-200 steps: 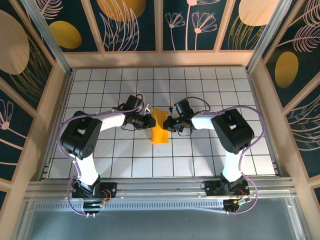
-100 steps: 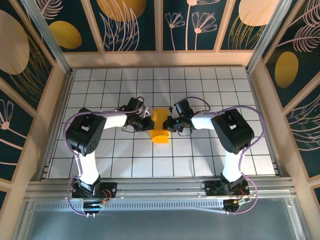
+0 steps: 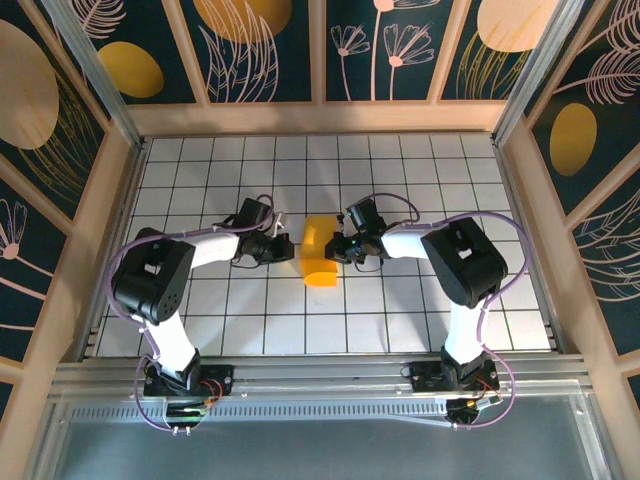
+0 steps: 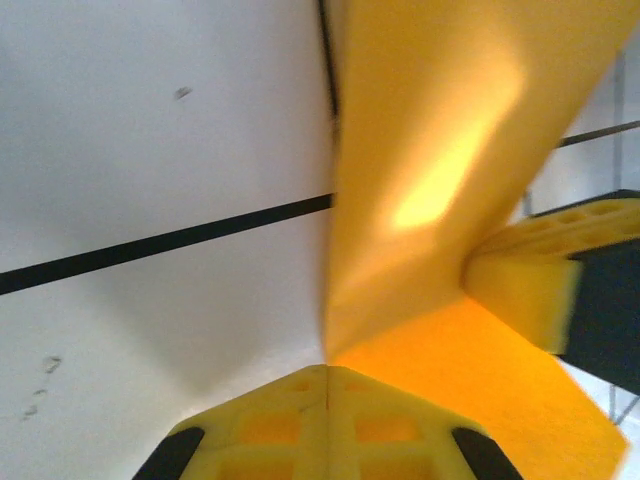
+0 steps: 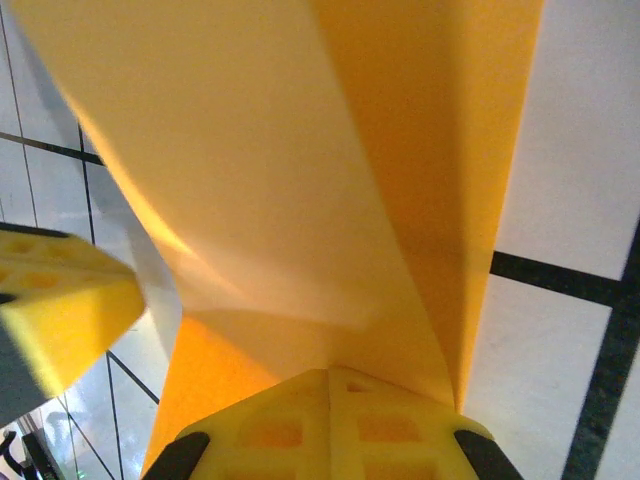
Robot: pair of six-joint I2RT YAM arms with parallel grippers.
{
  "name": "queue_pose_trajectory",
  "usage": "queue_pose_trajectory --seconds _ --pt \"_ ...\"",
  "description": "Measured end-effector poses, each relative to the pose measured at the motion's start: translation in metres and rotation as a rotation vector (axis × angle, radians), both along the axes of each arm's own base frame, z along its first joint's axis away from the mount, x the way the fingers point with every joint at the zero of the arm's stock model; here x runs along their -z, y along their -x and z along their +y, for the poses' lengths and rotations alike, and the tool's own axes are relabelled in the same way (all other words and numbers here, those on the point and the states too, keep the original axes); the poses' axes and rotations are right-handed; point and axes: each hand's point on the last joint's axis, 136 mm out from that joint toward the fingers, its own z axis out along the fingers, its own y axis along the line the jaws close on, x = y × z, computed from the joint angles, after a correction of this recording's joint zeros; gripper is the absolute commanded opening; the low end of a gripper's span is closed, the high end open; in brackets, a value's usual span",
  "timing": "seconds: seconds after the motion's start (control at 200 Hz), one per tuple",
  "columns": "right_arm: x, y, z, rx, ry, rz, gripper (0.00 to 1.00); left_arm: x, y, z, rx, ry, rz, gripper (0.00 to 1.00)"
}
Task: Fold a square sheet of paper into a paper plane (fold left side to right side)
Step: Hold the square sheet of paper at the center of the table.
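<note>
The square sheet of paper, orange-yellow, lies mid-table folded into a narrow strip about one tile wide, its left side bulging up in a loose curl. My right gripper is shut on the strip's right edge. In the right wrist view the paper fans out creased from the closed tips. My left gripper is shut just off the strip's left edge. In the left wrist view its closed tips sit at the edge of the raised paper, with nothing visibly clamped. No paper plane shape shows.
The white gridded table is boxed in by a wooden frame with dark decorated panels on three sides. Both arm bases stand at the near edge. The other arm's yellow finger shows across the paper, as in the right wrist view.
My left gripper has drawn back leftward off the paper and closed fully, its elbow swinging out left. The paper's left side now bulges in a curl. The right gripper has stayed put.
</note>
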Motion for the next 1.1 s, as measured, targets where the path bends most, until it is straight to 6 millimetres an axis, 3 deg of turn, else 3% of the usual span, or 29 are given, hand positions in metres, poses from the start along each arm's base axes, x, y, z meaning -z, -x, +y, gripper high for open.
queue_pose_trajectory --seconds 0.155,0.36,1.101 --pt "0.000 0.000 0.000 0.001 0.001 0.000 0.00 -0.008 0.004 -0.020 0.056 0.026 -0.020 0.06" --pt "0.000 0.000 0.000 0.001 0.001 -0.001 0.00 0.008 0.005 -0.040 0.102 0.018 0.012 0.06" --pt "-0.002 0.000 0.002 -0.016 0.001 -0.013 0.00 0.025 0.004 -0.034 0.088 -0.029 0.027 0.06"
